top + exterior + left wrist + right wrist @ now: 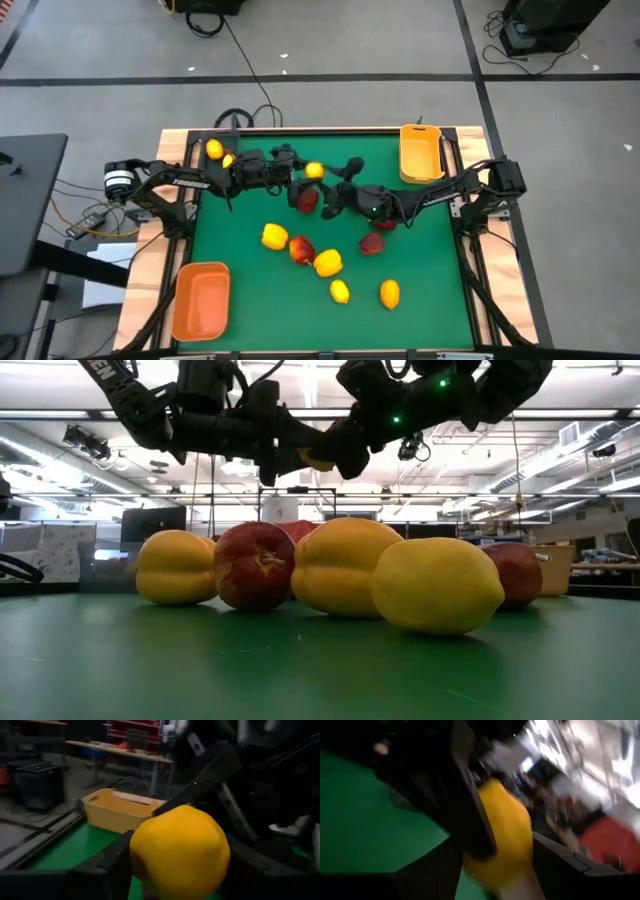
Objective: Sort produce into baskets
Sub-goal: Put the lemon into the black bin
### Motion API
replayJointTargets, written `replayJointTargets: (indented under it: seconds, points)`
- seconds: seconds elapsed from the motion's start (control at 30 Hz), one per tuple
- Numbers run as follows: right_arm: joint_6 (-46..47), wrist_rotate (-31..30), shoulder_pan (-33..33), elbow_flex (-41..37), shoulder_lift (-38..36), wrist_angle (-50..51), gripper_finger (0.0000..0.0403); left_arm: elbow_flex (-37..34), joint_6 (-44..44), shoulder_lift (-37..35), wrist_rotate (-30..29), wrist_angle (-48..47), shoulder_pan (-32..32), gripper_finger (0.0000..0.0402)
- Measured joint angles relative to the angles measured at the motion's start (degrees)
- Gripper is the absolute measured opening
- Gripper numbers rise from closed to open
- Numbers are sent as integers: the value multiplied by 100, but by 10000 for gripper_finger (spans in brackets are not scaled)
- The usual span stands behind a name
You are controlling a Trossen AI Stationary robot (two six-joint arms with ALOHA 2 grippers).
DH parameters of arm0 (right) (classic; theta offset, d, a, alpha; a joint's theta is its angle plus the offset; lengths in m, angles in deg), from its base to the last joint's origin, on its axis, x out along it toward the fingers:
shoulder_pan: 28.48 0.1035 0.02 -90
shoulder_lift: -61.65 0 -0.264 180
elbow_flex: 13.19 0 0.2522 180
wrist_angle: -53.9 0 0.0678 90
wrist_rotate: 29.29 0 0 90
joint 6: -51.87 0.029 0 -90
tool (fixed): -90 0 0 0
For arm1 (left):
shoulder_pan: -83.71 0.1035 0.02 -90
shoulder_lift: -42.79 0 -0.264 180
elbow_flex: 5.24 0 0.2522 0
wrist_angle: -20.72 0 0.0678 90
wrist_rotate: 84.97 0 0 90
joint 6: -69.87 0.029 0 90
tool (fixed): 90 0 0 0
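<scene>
Produce is lying loose across the middle of the green mat, with one piece held in the air above it.

An orange basket is sitting at the mat's near-left corner. Two small lemons are lying at the mat's far-left corner.

The left gripper is reaching in over the far half of the mat. Its fingers are closed on a held lemon, which is hanging clear of the mat. The right gripper is meeting it from the mat's other side, right against the same fruit. Its grip has closed on the fruit too.

An apple is resting on the mat just below the two grippers. Nearer the mat's front edge, a big yellow piece, a second apple and another yellow piece are lying in a touching row. Two more lemons are lying apart from each other, closest to the front edge. A third apple is sitting right of the mat's centre, under the right arm.

A yellow basket is standing at the mat's far-right corner.
</scene>
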State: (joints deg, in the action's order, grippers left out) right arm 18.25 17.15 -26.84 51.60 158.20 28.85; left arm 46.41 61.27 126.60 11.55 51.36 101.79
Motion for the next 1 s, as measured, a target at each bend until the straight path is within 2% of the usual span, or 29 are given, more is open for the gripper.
replayJointTargets:
  seconds: [0.07,0.13,0.3,0.4,0.5,0.57,0.63,0.73,0.8,0.93,1.0]
  points:
    - [441,-894,75,-36,-82,362,240,-18,-20,-207,-445,-303,239,230]
    - [765,-1401,116,-26,-156,619,249,-18,-61,-405,-851,-735,545,236]
    - [1768,-1483,268,-26,-433,1522,269,-28,-387,-841,-974,-2214,1447,256]
    - [2521,-1008,254,-26,-601,2231,272,-31,-396,-1092,-1466,-3410,1960,257]
    - [2962,217,147,-26,-684,2876,270,-26,-582,-1241,-1911,-4213,2339,257]
    - [3244,1015,52,-28,-682,3137,267,-29,-666,-1348,-1921,-4622,2534,259]
    - [3485,1557,-22,-31,-682,3275,263,-21,-669,-1456,-1918,-4785,2618,262]
    - [3723,1796,-90,-28,-677,3514,256,-20,-669,-1622,-1940,-5002,2667,270]
    - [3846,1792,-111,-29,-676,3692,252,-17,-660,-1755,-2219,-5097,2667,273]
    - [4087,1804,-111,-30,-676,4004,250,-11,-677,-1907,-3472,-5825,2669,273]
    - [4174,1813,-111,-29,-676,4123,250,-13,-830,-1908,-3901,-6265,2675,270]
